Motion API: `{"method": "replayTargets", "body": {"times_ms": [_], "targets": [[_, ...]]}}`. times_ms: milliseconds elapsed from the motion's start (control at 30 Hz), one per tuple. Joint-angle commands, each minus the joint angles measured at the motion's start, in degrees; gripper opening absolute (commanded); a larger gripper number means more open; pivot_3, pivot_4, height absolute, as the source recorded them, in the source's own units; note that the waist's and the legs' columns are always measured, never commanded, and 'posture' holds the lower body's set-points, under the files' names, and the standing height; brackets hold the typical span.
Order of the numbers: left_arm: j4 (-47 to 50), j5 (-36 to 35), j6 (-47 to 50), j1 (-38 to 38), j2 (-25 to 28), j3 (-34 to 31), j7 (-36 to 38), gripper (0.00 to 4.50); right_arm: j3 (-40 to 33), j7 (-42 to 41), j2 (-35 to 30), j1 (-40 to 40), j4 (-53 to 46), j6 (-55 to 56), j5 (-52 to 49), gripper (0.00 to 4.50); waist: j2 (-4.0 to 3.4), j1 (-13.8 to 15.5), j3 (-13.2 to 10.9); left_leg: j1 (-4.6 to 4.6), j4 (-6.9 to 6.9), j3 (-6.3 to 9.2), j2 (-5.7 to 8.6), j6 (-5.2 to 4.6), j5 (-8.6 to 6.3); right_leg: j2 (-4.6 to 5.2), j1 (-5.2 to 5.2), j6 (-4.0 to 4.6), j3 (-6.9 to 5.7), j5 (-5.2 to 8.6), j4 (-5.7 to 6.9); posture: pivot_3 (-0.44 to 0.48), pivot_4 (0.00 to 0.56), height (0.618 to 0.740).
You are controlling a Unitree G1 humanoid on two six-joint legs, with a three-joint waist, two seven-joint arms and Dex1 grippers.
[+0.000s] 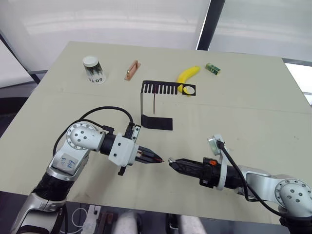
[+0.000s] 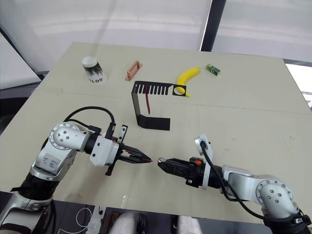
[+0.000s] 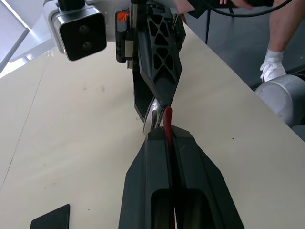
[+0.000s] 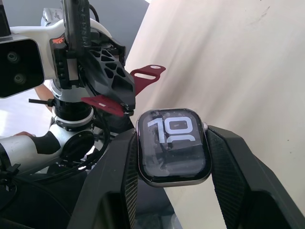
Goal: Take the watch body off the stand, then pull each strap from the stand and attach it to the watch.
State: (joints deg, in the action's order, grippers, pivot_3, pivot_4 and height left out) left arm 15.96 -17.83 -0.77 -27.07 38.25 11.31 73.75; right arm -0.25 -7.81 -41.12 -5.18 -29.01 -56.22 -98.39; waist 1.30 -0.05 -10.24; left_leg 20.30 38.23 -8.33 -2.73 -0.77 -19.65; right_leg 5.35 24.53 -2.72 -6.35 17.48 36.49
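Note:
My left gripper (image 1: 157, 159) is shut on a dark red strap (image 3: 167, 119), held edge-on with its tip poking out past the fingertips. Facing it tip to tip over the table's front part, my right gripper (image 1: 171, 162) is shut on the watch body (image 4: 174, 145), whose black screen shows light digits. The strap's end sits just short of the watch body's edge; they do not touch. Behind them the black stand (image 1: 157, 122) stands upright, with a second dark red strap (image 1: 154, 100) hanging from its slotted top arm.
A yellow banana (image 1: 187, 77) lies just behind the stand's round-holed end. At the back of the table are a white cup (image 1: 93, 69), a copper-coloured block (image 1: 131, 69) and a small green object (image 1: 213, 68). A person's leg (image 3: 286, 28) is beyond the table's edge.

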Motion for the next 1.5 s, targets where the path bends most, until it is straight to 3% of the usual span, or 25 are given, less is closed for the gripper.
{"method": "replayTargets", "body": {"times_ms": [33, 1500], "targets": [[0.69, 0.18, -0.72, -0.55, -0.37, 0.10, -0.66, 0.00, -0.38, 0.40, -0.55, 0.22, -1.72, 0.52, -1.41, 1.61, 0.00, 0.00, 0.00, 0.00, 0.00, 0.00, 0.00, 0.00, 0.00, 0.00, 0.00, 0.00, 0.00, 0.00, 0.00, 0.000, 0.150, 0.729], [-1.13, 3.45, -1.52, -1.90, -2.25, 2.51, -2.60, 0.00, 0.78, 2.35, 0.34, 1.25, -3.07, 2.05, -1.58, 1.61, 0.00, -0.01, 0.00, 0.00, 0.02, 0.00, 0.00, 0.00, 0.00, 0.00, 0.00, 0.00, 0.00, 0.00, 0.02, 0.000, 0.150, 0.729]]}}
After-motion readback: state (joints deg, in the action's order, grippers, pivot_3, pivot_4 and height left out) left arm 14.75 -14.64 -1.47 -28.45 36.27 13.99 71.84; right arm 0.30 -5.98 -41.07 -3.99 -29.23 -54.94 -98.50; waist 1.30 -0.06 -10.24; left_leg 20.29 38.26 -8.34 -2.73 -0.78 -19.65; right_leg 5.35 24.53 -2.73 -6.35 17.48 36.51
